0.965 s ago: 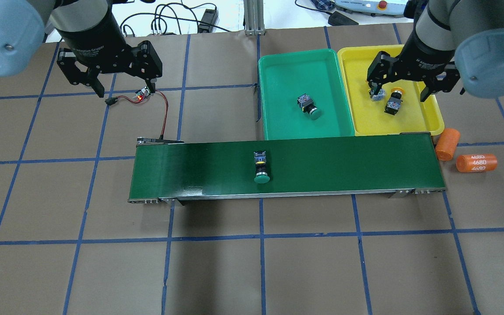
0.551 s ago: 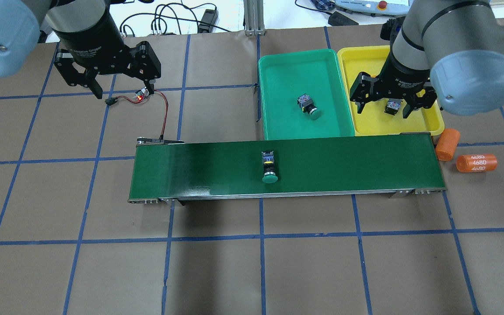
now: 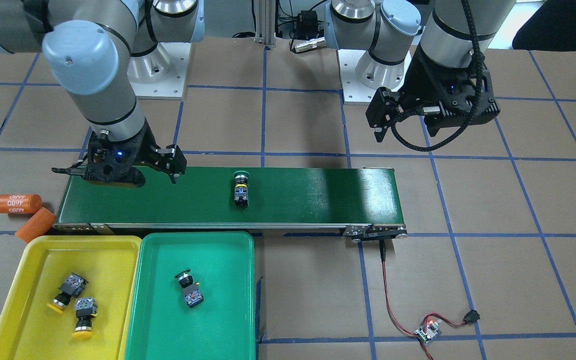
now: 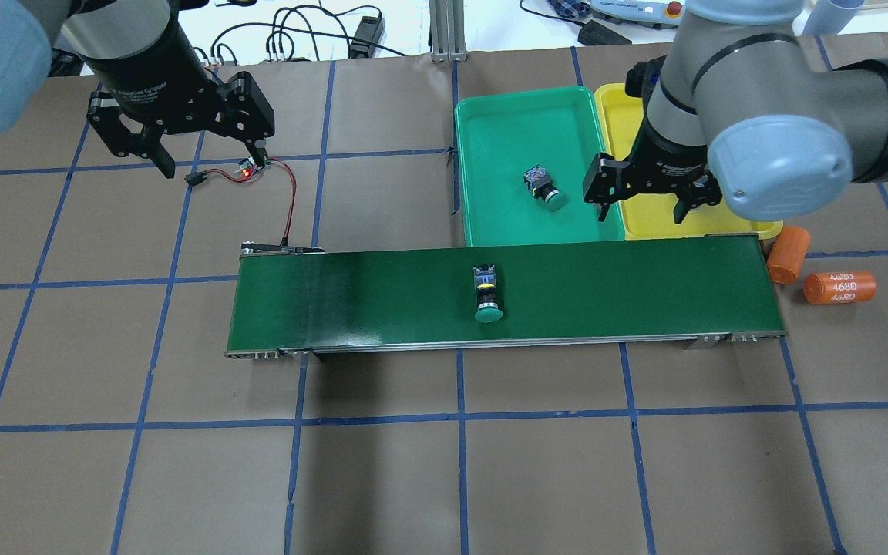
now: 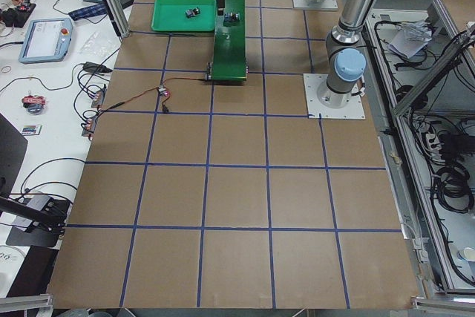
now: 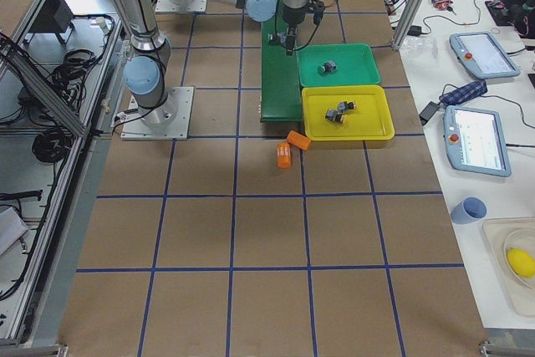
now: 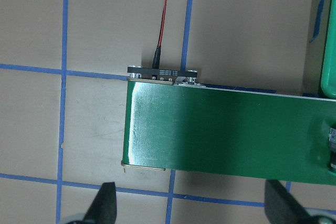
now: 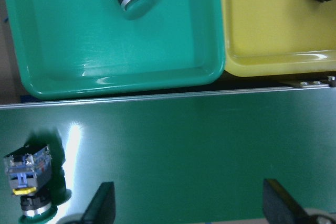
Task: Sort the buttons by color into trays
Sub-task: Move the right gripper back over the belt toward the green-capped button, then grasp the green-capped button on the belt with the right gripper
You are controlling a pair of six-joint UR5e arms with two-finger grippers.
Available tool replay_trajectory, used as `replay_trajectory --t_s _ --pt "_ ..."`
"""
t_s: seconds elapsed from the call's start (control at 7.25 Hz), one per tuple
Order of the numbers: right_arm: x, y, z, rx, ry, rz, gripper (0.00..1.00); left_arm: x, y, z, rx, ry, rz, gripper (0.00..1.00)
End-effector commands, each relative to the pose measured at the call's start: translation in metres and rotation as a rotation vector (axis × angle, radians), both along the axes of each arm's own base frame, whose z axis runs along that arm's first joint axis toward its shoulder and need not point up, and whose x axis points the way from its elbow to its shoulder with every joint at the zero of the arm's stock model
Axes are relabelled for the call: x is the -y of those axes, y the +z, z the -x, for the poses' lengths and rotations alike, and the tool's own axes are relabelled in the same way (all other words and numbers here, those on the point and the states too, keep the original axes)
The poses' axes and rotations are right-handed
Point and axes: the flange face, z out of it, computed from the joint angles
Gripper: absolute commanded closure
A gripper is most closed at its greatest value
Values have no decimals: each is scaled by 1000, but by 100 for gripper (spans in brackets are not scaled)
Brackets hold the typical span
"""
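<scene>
A green-capped button (image 4: 486, 293) lies on its side on the dark-green conveyor belt (image 4: 367, 297), also in the right wrist view (image 8: 29, 182). Another green button (image 4: 544, 187) lies in the green tray (image 4: 521, 96). Two yellow buttons (image 3: 67, 291) (image 3: 84, 317) lie in the yellow tray (image 3: 83, 241); in the overhead view my right arm hides them. My right gripper (image 4: 642, 210) is open and empty over the trays' near rims, right of the belt button. My left gripper (image 4: 213, 163) is open and empty, off the belt's left end.
Two orange cylinders marked 4680 (image 4: 839, 287) (image 4: 788, 253) lie off the belt's right end. A small circuit board (image 4: 247, 171) with a red wire (image 4: 290, 204) to the belt lies under my left gripper.
My right gripper has moved from over the yellow tray left and toward the belt. The green button has travelled right along the belt. My left gripper has shifted slightly.
</scene>
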Motion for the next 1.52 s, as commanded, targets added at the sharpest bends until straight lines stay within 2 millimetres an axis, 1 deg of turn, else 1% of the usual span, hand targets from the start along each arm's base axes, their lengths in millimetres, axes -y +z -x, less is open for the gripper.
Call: replay_trajectory --t_s 0.0,0.14,0.28,0.41,0.55,0.69,0.83,0.96,1.1,1.24,1.38 --pt "11 -38 -38 4 62 3 0 1 5 -2 -3 5 10 0" --pt "9 -52 -55 18 91 -15 0 1 5 -2 -2 5 10 0" --pt "11 -69 -64 56 101 -50 0 1 5 -2 -2 5 10 0" --pt "15 -74 -67 83 106 -40 0 1 5 -2 -5 5 9 0" --pt "14 -75 -70 104 109 -44 0 1 5 -2 -5 6 10 0" --pt "15 -82 -72 123 107 -60 0 -1 6 -2 -2 6 10 0" --pt "14 -89 -76 122 111 -73 0 -3 4 -2 -2 6 6 0" --pt "10 -101 -80 112 116 -99 0 -2 1 -2 -3 8 1 0" --pt "5 -106 -77 95 106 -112 0 -1 2 -2 -3 11 4 0" --pt "2 -113 -77 94 101 -128 28 -4 6 -3 -2 14 9 0" --pt "-1 -114 -76 88 95 -147 73 -5 3 -3 0 14 3 0"
